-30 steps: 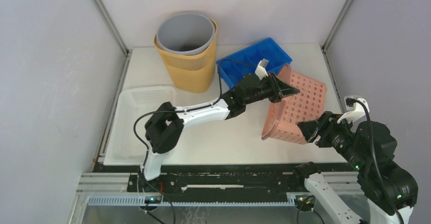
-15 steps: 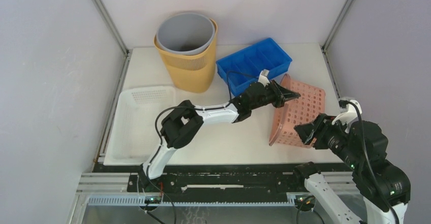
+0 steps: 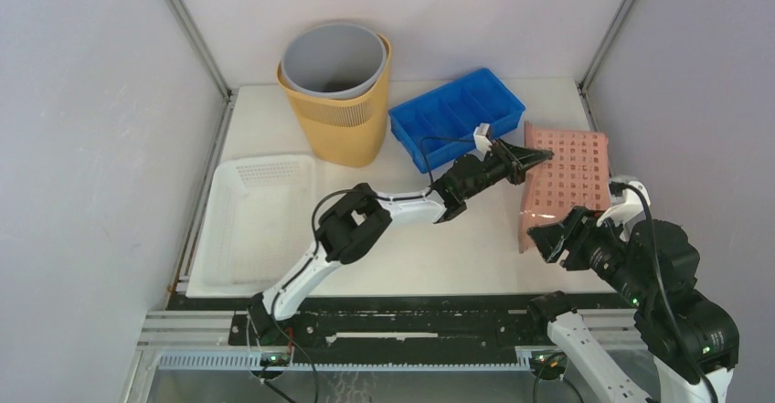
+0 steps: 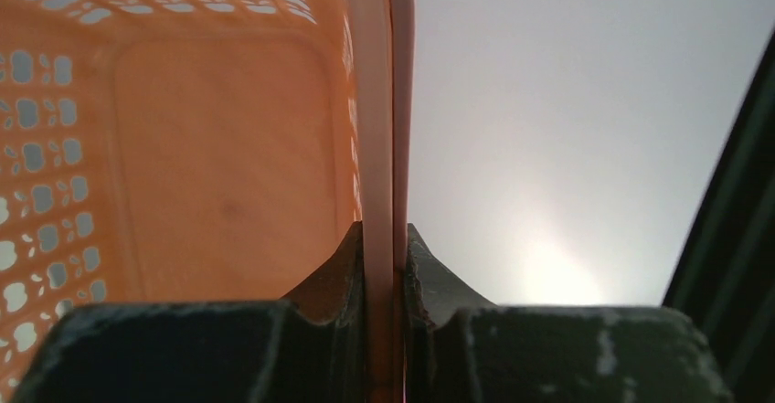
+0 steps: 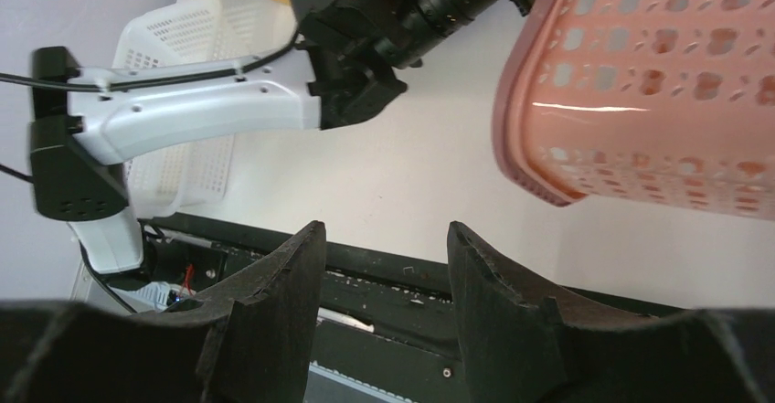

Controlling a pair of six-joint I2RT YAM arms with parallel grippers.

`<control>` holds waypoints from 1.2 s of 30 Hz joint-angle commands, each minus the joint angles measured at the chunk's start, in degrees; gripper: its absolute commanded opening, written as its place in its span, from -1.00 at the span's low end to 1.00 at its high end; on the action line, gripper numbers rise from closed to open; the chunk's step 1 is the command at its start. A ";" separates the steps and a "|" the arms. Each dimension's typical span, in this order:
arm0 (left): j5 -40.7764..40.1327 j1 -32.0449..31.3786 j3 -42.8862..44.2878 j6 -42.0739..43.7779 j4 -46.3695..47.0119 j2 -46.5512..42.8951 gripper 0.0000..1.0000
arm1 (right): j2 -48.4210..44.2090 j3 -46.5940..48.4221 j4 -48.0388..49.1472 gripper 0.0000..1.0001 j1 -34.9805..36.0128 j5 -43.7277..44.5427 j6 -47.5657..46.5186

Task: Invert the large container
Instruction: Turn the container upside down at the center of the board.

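Basket (image 3: pixel 567 170) lies right of centre in the top view, perforated side wall facing up. I judge the flip about half done; what is left is turning it rim down onto the table (image 3: pixel 439 248) and letting go. Left gripper (image 3: pixel 533 156) grips the rim at the basket's upper-left edge. Right gripper (image 3: pixel 551 242) sits just below the basket, jaws apart, holding nothing. Only the left wrist view shows the rim wall pinched tight between 2 fingers. Only the right wrist view shows the rounded corner low over the table; contact unclear.

pink perforated plastic basket (image 3: pixel 576 179): smooth, glossy sheen | white tabletop (image 3: pixel 439 257): matt, smooth | blue plastic divided tray (image 3: pixel 457 115): smooth
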 commanded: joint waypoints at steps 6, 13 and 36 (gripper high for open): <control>-10.52 -2.73 21.09 -12.00 12.30 12.81 -0.96 | 1.96 1.07 2.28 0.14 -0.12 0.14 -1.16; -17.72 -3.74 20.92 -17.18 18.84 17.94 -0.91 | 2.38 3.10 1.09 0.17 -0.12 1.13 -1.87; -7.19 1.64 -26.06 -11.42 34.28 4.82 -0.44 | 1.46 -0.67 3.59 0.17 -0.12 -0.72 -1.54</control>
